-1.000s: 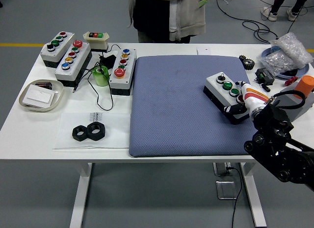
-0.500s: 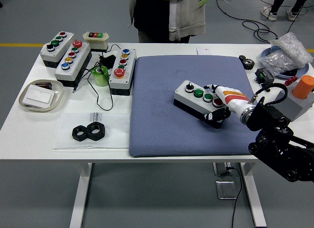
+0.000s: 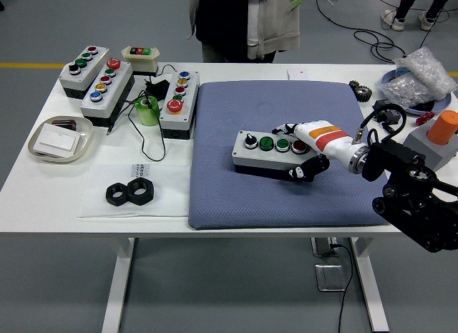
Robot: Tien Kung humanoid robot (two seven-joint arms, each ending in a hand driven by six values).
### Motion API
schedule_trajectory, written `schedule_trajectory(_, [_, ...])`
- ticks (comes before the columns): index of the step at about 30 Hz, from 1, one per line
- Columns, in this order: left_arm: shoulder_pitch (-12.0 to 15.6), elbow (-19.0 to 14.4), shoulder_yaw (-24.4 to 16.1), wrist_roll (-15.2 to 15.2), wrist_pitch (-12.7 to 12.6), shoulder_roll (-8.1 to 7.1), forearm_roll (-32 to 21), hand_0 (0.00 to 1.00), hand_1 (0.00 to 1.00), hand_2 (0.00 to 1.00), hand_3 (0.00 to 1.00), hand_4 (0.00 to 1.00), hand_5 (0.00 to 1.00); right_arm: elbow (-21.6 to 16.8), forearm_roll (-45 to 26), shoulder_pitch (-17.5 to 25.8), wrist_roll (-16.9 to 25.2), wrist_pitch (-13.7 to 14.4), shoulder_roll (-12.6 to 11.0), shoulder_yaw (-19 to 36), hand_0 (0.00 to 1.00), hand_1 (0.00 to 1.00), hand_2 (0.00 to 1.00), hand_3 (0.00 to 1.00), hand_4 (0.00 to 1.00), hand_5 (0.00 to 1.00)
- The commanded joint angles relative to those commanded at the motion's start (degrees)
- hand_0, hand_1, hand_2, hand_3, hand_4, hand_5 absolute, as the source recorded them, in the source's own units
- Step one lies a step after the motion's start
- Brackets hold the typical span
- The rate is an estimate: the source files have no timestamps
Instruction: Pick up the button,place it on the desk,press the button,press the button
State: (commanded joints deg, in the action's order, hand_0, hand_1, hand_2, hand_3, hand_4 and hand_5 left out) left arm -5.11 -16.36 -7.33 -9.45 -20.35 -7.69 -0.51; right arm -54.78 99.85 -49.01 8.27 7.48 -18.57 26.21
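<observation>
now right hand grips boxy grey button box over quilted blue mat.

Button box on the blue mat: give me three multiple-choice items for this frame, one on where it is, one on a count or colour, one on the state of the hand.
1. Where is the button box held by the right hand?
A. In the tray at the table's left
B. Over the blue mat, near its middle
C. On the bare table, against its near edge

2. How many green buttons show on top of that box?
A. None
B. Two
C. Four

3. What is the right hand doing?
A. Grasping the box at its right end
B. Hovering open, clear of the box
C. Resting on the orange button at the far right

Answers: 1 B, the mat shows on every side of the box. 2 B, two green caps sit between a black knob and a red button. 3 A, the fingers wrap the box's right end.
</observation>
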Motion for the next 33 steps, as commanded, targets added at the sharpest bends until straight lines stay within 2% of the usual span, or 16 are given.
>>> schedule_trajectory(7, [0.1, 0.0, -0.1, 0.0, 0.0, 0.00, 0.3, 0.777, 0.819, 0.899, 0.818, 0.594, 0.998, -0.4, -2.5, -0.5, 1.9, -1.5, -1.6, -2.5, 0.582, 0.496, 0.492, 0.620, 0.784, 0.070])
schedule_trajectory(15, [0.0, 0.0, 0.2, 0.2, -0.1, 0.02, -0.2, 0.776, 0.818, 0.899, 0.820, 0.593, 0.998, -0.6, -6.6, -0.7, 4.7, -0.2, -3.1, -4.7, 0.585, 0.497, 0.494, 0.620, 0.784, 0.071])
schedule_trajectory(16, [-0.1, 0.0, 0.2, 0.3, -0.1, 0.02, -0.3, 0.777, 0.818, 0.899, 0.821, 0.593, 0.998, -0.6, -6.5, -0.7, 4.8, -0.1, -3.2, -4.8, 0.614, 0.524, 0.507, 0.655, 0.784, 0.071])
schedule_trajectory(21, [-0.2, 0.0, 0.3, 0.3, -0.1, 0.04, -0.4, 0.777, 0.818, 0.899, 0.821, 0.593, 0.998, -0.4, -4.7, -1.0, 3.5, -1.9, -3.4, -4.9, 0.614, 0.524, 0.507, 0.655, 0.784, 0.071])
schedule_trajectory(22, [-0.2, 0.0, 0.3, 0.3, -0.1, 0.03, -0.5, 0.778, 0.818, 0.899, 0.822, 0.593, 0.998, -0.5, -3.8, -1.1, 3.0, -2.9, -3.4, -5.0, 0.682, 0.614, 0.620, 0.865, 0.795, 0.076])
schedule_trajectory(27, [-0.3, 0.0, 0.2, 0.2, -0.1, 0.04, -0.3, 0.778, 0.818, 0.899, 0.822, 0.593, 0.998, -0.6, -1.7, -1.4, 1.6, -4.9, -3.3, -5.1, 0.682, 0.614, 0.620, 0.865, 0.795, 0.076])
schedule_trajectory(28, [-0.3, 0.0, 0.2, 0.2, -0.1, 0.04, -0.3, 0.777, 0.818, 0.899, 0.823, 0.592, 0.998, -0.6, -1.4, -1.4, 1.5, -5.0, -3.3, -5.1, 0.921, 0.822, 0.925, 0.998, 0.942, 0.088])
schedule_trajectory(33, [-0.3, 0.0, 0.2, 0.2, -0.1, 0.05, -0.3, 0.777, 0.818, 0.899, 0.823, 0.592, 0.998, -0.8, -0.8, -1.2, 1.6, -4.1, -3.3, -4.4, 0.921, 0.822, 0.925, 0.998, 0.942, 0.088])
